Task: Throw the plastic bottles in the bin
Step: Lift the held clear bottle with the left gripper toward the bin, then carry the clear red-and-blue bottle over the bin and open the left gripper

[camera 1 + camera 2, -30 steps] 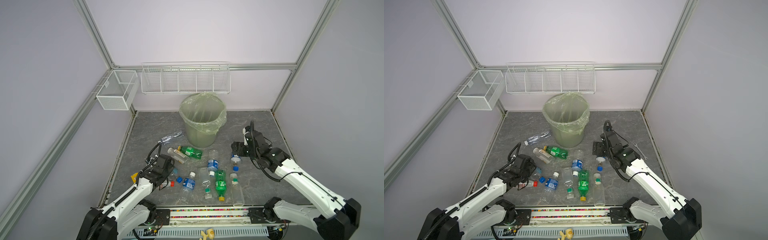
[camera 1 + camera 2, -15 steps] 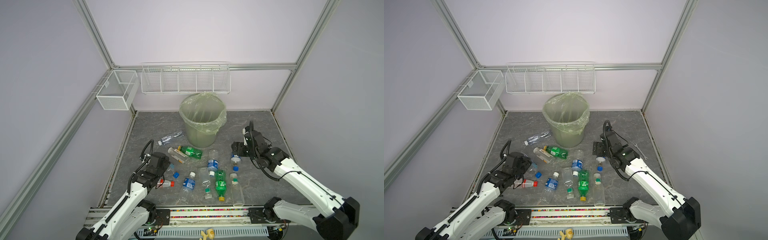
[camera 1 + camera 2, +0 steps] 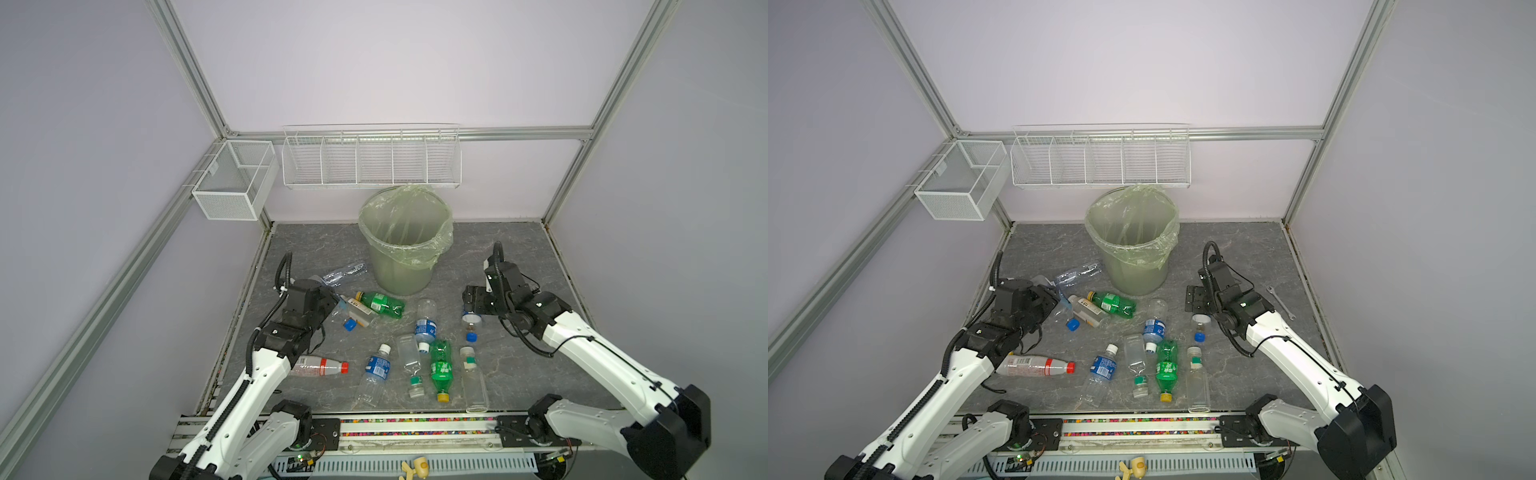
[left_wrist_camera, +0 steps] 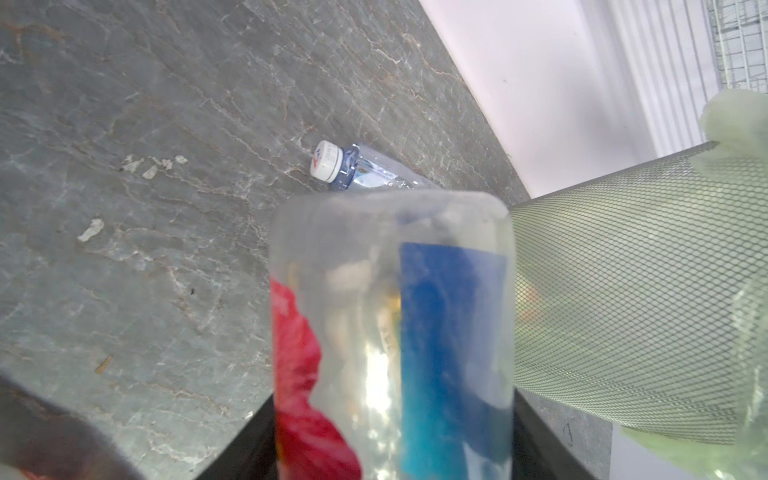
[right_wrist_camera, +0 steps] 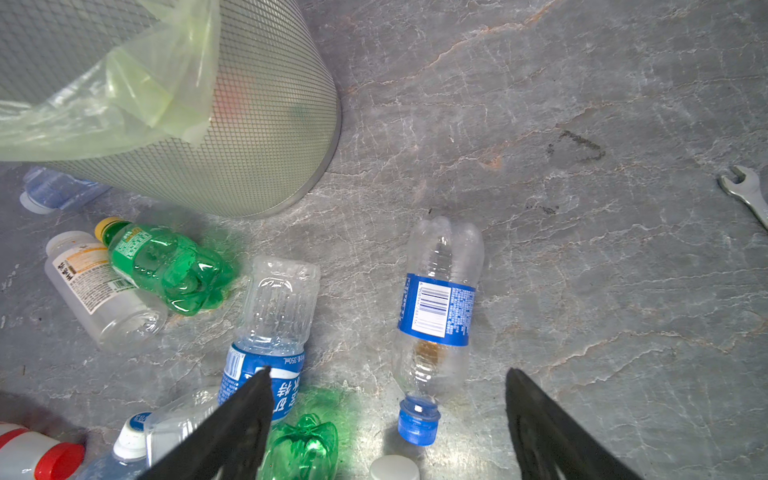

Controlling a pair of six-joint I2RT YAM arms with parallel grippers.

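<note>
My left gripper (image 3: 333,306) is shut on a clear plastic bottle (image 4: 390,311) with a blue and red label, whose blue cap (image 3: 1073,324) hangs down; it is held above the floor, left of the bin (image 3: 405,241). The bin is a pale-green bucket with a green bag, standing at the back centre. My right gripper (image 5: 388,374) is open, hovering over a lying clear bottle with a blue label (image 5: 436,307) and a blue cap. Several more bottles lie on the grey floor, among them a green one (image 3: 380,302) and a red-capped one (image 3: 320,366).
White wire baskets (image 3: 370,160) hang on the back wall and the left frame. A wrench (image 3: 1279,301) lies on the floor behind my right arm. A crushed clear bottle (image 3: 345,272) lies beside the bin's left foot.
My left arm has lifted the blue-capped bottle and carried it back toward the bin, uncovering the red-capped bottle. The right arm has barely moved.
</note>
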